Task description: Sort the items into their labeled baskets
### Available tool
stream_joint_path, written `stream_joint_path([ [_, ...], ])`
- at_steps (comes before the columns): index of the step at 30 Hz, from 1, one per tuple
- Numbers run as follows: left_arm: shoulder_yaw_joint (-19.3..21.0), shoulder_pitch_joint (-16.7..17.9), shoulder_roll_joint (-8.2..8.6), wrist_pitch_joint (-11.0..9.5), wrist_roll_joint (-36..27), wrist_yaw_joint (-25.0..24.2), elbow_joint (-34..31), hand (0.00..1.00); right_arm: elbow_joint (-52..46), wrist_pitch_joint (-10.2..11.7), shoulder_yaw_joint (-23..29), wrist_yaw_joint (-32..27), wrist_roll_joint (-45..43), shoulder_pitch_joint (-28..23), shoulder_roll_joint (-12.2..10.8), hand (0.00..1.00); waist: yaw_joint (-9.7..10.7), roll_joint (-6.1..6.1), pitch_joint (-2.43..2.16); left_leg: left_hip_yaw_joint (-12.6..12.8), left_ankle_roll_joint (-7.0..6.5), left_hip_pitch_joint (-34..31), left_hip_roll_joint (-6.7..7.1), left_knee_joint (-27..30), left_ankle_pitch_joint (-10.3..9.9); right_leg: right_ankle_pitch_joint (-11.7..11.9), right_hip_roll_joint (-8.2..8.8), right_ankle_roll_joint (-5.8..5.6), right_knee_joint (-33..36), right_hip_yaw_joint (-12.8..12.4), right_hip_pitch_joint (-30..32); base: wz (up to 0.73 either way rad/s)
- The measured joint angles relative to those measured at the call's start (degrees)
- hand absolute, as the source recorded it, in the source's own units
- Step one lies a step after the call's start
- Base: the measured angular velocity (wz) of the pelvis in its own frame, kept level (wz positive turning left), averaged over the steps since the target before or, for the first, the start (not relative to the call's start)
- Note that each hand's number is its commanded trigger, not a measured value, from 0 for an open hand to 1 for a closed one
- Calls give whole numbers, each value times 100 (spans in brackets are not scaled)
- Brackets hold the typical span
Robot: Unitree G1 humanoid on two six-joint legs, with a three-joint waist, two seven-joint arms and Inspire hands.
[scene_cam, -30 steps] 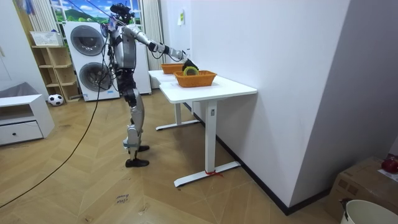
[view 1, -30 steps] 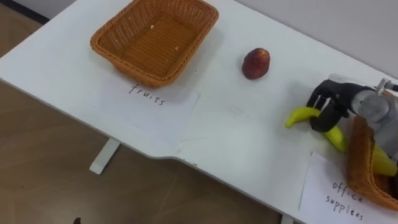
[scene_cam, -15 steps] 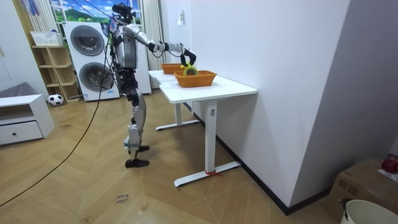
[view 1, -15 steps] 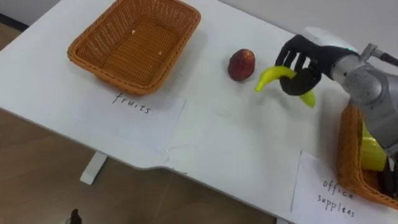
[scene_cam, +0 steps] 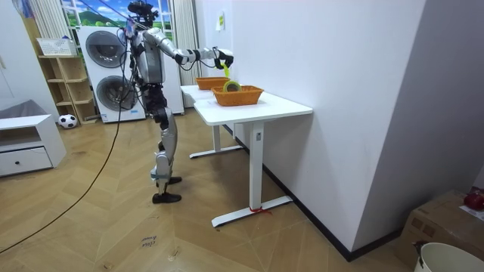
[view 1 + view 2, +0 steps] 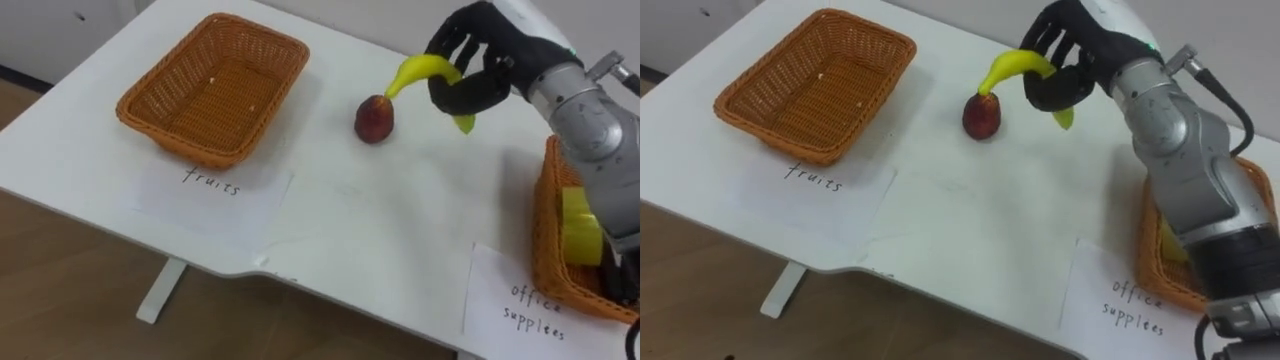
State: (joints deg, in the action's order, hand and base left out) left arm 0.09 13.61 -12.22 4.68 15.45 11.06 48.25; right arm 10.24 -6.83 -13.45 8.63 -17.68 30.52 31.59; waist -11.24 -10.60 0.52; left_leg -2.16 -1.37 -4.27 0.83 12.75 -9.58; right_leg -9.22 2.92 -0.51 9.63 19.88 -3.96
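My right hand [image 6: 478, 62] [image 6: 1070, 52] hangs above the white table [image 6: 400, 230], its dark fingers curled round a yellow banana [image 6: 418, 70] [image 6: 1012, 64] lifted clear of the surface. The banana's tip hovers just above a red apple [image 6: 374, 118] [image 6: 981, 116] lying on the table. An empty wicker fruit basket [image 6: 213, 87] [image 6: 816, 82] stands at the far left behind a paper labelled fruits [image 6: 212, 182]. At the right edge a second wicker basket [image 6: 548, 240] [image 6: 1152, 262] holds a yellow item [image 6: 578, 226], with its own paper label [image 6: 535, 306] in front. In the room view I stand at the table's long front side, right hand [image 5: 221, 56] raised.
The table's front edge [image 6: 250, 268] runs close below the labels, with wooden floor [image 6: 60, 300] beyond. A wall [image 5: 318, 68] borders the table's far side. Washing machines [image 5: 106, 57] and a shelf [image 5: 64, 83] stand behind me in the room view.
My right hand has lifted the banana off the table beside the office supplies basket and carried it up and leftward, over toward the apple. The eye views have shifted too.
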Motion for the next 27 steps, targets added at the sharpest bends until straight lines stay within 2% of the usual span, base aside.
stream_joint_path([
  [9,-16,288,44,66,46,117,-23,0,-59,-20,172,-503,675,0,-466,100,-22,6,4,-119,-5,109,13,-11,3,-4,16,-6,-4,302,-165,10],
  [12,-19,329,49,131,54,113,-50,0,-59,-12,172,-673,871,0,-480,100,-59,18,12,-189,-5,168,26,-4,3,-5,20,-8,-3,308,-221,14],
  [15,-15,422,50,218,108,87,-60,0,-59,-16,173,-798,923,1,-513,100,-91,30,21,-284,-7,197,77,-7,2,-38,50,-63,-8,361,-293,15],
  [20,42,470,68,253,271,59,-56,0,-58,-15,171,-964,1163,2,-603,100,-245,96,60,-352,-15,197,100,-8,-3,-43,59,-71,-5,413,-355,9],
  [22,42,479,87,264,273,22,-54,0,-38,-14,165,-1079,1417,2,-699,100,-339,141,76,-379,-17,208,112,0,-3,-47,74,-77,-9,554,-409,16],
  [24,41,480,94,291,273,-57,-56,0,-19,-9,98,-1163,1523,18,-739,100,-374,161,76,-442,-29,201,142,2,5,-70,97,-114,-6,648,-425,23],
  [27,44,498,151,350,281,-84,-56,0,46,-8,56,-1223,1564,40,-812,100,-541,197,84,-498,-49,198,191,4,17,-93,130,-151,-9,718,-459,12],
])
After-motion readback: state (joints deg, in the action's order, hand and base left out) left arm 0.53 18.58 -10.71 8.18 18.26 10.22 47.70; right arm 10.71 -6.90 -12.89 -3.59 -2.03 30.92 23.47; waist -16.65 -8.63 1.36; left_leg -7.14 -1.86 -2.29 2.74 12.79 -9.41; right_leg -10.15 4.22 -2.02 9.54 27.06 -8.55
